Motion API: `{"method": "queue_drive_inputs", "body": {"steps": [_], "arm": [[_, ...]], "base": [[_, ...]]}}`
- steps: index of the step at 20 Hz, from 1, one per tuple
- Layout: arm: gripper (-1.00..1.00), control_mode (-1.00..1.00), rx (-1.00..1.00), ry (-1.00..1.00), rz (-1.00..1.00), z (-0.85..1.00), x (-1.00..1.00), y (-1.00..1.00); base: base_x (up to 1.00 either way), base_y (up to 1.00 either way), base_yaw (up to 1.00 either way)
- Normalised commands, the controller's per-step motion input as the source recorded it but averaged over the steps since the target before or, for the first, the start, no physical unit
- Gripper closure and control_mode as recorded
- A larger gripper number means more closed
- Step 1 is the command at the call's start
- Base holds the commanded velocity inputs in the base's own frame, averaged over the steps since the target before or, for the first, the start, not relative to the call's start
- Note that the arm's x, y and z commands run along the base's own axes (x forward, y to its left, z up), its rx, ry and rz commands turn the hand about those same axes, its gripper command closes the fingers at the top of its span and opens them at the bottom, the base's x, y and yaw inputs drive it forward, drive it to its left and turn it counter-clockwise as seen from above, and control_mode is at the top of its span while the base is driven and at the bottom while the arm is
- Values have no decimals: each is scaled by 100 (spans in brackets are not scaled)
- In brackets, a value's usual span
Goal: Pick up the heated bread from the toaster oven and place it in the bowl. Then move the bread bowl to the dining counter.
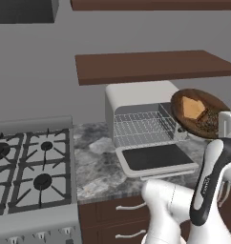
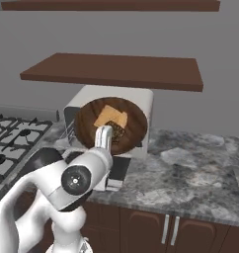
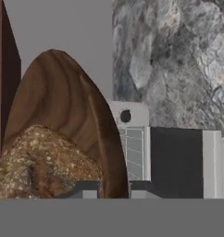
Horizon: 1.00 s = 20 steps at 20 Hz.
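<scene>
- The bowl fills nine o'clock, rim pinched between the fingertips.
- The bread lies inside it, at seven.
- The toaster oven, door apparently down, sits at four.
- Marbled counter lies at one.

The bowl with bread hangs tilted in the air just in front of the toaster oven, partly blocking its open mouth. The dropped door stops short of the bench edge. A shelf closes overhead; the bench to the right lies bare
</scene>
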Motion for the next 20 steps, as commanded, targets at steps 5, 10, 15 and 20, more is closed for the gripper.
{"method": "queue_drive_inputs", "body": {"steps": [5,10,15,20], "arm": [[100,100,0,0,0,0,0,0],[100,100,0,0,0,0,0,0],[100,100,0,0,0,0,0,0],[100,100,0,0,0,0,0,0]], "base": [[-85,39,65],[-29,44,99],[-10,45,100],[0,31,100]]}}
